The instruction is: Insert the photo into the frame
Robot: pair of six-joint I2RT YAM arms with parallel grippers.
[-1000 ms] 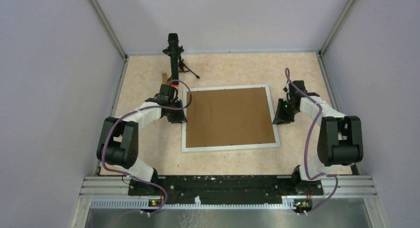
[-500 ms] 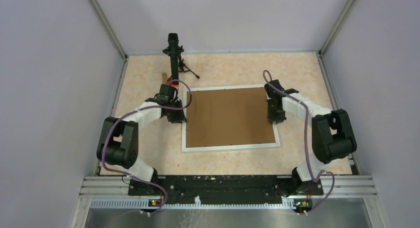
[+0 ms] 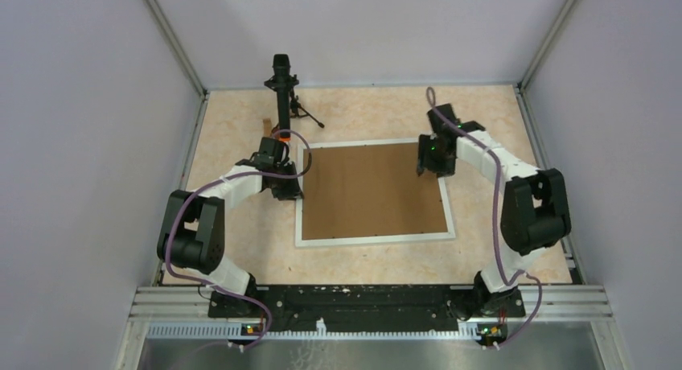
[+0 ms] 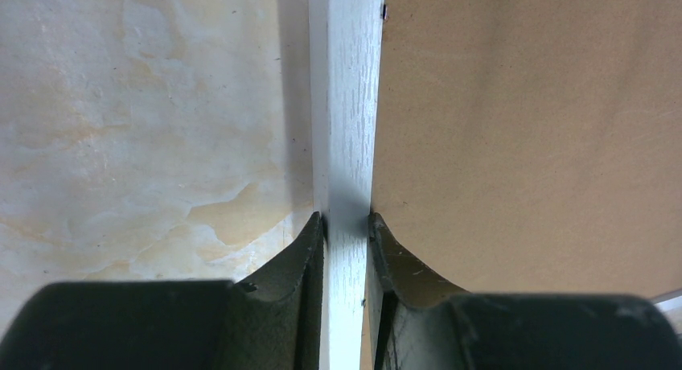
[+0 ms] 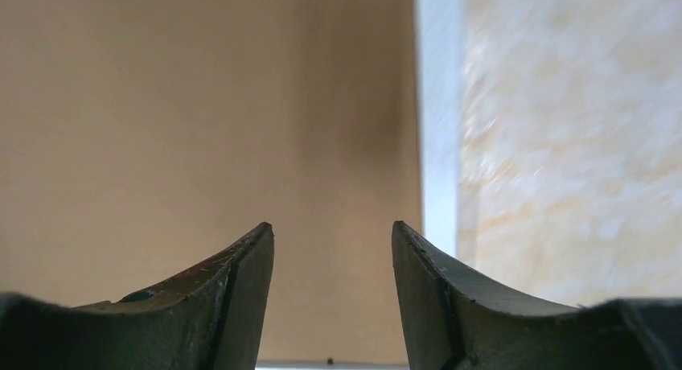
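Counter (image 3: 241, 137): pale marbled beige surface, walled on three sides, carrying all items below. Frame (image 3: 374, 239): thin white rectangle with narrow flat rails, lying flat near the middle of the counter, between the two arms. Cardboard sheet (image 3: 370, 189): plain brown, lying inside the frame and filling it from rail to rail. Right arm (image 3: 490, 157): black and white, reaching in from the right side to the far right corner of the frame. Left arm (image 3: 229, 185): same make, bent inward to the frame's left rail. Stand (image 3: 281, 88): black, upright, at the far left of the counter, apart from the frame. Left tool (image 4: 347, 221): narrow, its two dark fingers (image 4: 301, 257) pressed on either side of the white left rail, one on the counter side, one on the cardboard side. Right tool (image 5: 332, 229): spread apart, holding nothing, poised over the cardboard just inside the right rail.
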